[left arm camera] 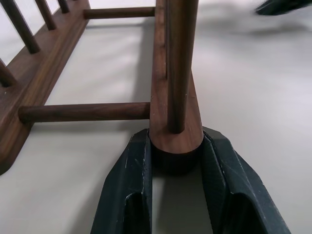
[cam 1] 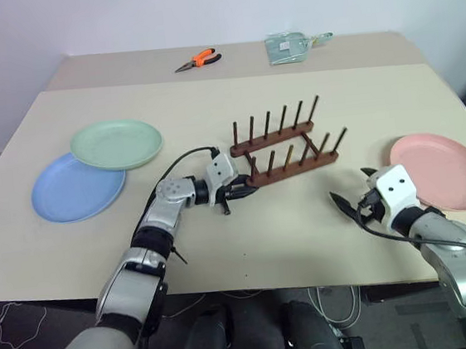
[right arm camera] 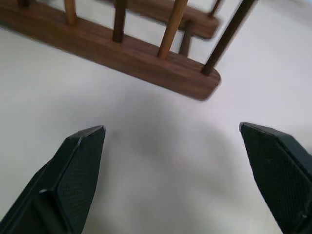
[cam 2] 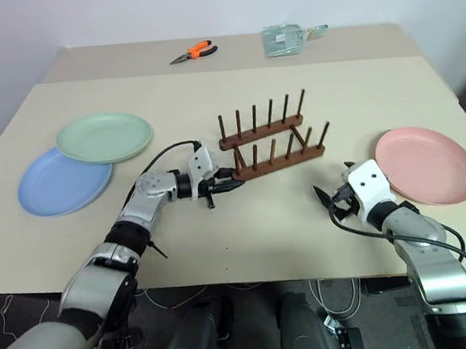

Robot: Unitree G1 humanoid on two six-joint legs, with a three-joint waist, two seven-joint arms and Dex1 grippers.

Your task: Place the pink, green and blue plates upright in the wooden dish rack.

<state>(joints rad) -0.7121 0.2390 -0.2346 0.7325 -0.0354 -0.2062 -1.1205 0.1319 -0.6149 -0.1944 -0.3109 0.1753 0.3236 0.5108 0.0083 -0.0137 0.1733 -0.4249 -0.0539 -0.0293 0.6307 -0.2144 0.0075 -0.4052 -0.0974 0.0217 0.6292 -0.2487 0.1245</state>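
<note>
Left tool [left arm camera: 176,161] clamps, seemingly, wooden dish rack [cam 1: 284,148] end; right tool [right arm camera: 173,170] agape.

orange pliers [cam 1: 198,59], clear packet [cam 1: 288,47], beige table [cam 1: 248,239]

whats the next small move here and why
Probably the left gripper should move the dish rack. Its fingers already sit on either side of the end of the near bar. Meanwhile the open right gripper could turn toward the pink plate, which lies flat on the table beside it.
</note>
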